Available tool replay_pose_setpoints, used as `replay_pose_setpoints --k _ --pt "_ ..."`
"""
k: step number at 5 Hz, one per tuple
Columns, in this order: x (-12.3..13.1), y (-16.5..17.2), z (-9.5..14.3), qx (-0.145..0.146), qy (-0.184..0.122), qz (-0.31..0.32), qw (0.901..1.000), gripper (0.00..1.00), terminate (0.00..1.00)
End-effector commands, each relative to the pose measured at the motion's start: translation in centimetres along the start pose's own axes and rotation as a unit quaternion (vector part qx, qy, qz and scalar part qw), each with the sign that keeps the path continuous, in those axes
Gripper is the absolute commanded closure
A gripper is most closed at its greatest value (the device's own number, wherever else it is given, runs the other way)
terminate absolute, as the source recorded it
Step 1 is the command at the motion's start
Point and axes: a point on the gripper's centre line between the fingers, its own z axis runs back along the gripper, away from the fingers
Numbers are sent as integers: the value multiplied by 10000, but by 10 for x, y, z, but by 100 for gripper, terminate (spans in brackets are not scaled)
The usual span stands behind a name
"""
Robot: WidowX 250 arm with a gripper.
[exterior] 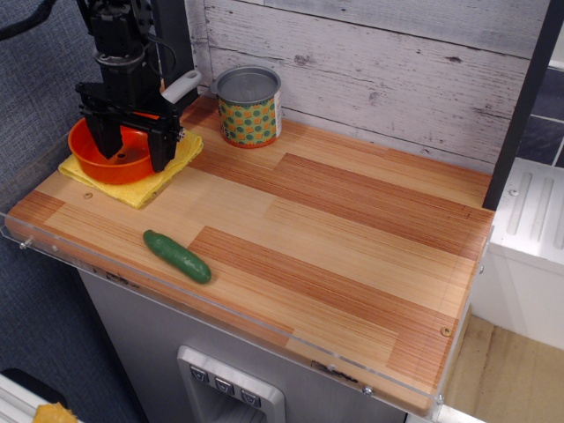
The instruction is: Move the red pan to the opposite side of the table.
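The claw (134, 152) hangs over the far left corner of the counter (352, 256), its two black fingers (162, 146) spread wide and pointing down. One finger sits inside the bowl of the red pan (115, 154) and the other stands just outside the pan's right rim, so the rim lies between them (whether either finger actually touches the plastic cannot be told). Nothing is clamped yet.

The red pan lies directly beneath the claw, resting on a yellow cloth (141, 183) that spreads out under it and toward the front. The pan's light grey handle (181, 87) pokes up and back, just behind the claw's right side. To the right of the claw, close by against the whitewashed plank wall (379, 70), stands a patterned tin can (248, 107). In front of the claw, near the clear front rim, lies a green cucumber (177, 256), well apart from the pan.
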Motion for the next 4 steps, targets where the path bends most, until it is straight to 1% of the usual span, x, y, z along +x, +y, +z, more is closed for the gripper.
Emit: replay_pose_setpoints --k 1,2,4 --pt "6 10 12 75 -239 85 9996 0 0" --pt "5 8 15 95 -280 87 9995 100 0" --pt "4 5 29 207 -374 138 9990 100 0"
